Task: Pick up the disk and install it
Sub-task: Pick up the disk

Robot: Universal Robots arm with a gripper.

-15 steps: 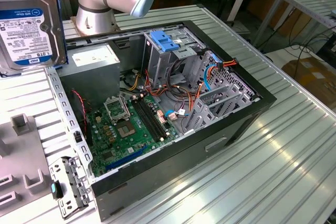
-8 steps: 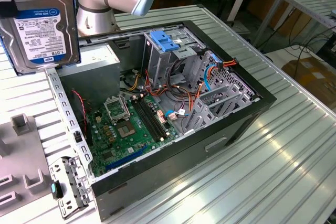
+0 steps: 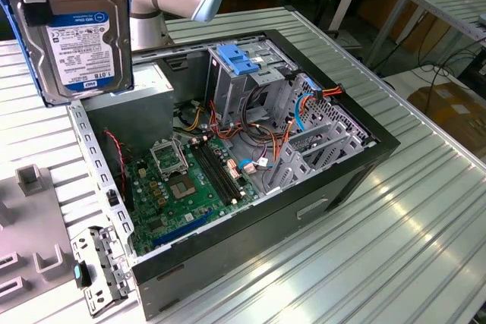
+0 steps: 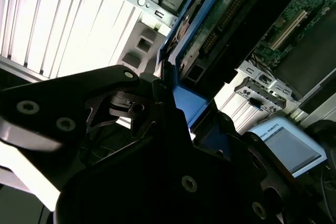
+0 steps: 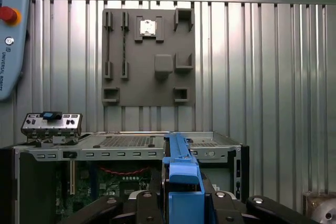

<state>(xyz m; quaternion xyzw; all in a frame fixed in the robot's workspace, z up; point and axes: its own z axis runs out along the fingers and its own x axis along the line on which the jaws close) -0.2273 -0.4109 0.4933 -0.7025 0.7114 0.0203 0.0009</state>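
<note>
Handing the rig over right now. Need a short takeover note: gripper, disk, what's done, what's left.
Gripper: shut on the disk, clamped on its blue edge frame.
Disk: held upright in the air, off the table, beside the open computer case, at the exterior view's left.
Done: pick-up.
Left: install; the disk is not yet in the case.

Bright overhead light; glare on ribbed table (image 3: 425,210); case (image 3: 319,202) interior dim.
</note>
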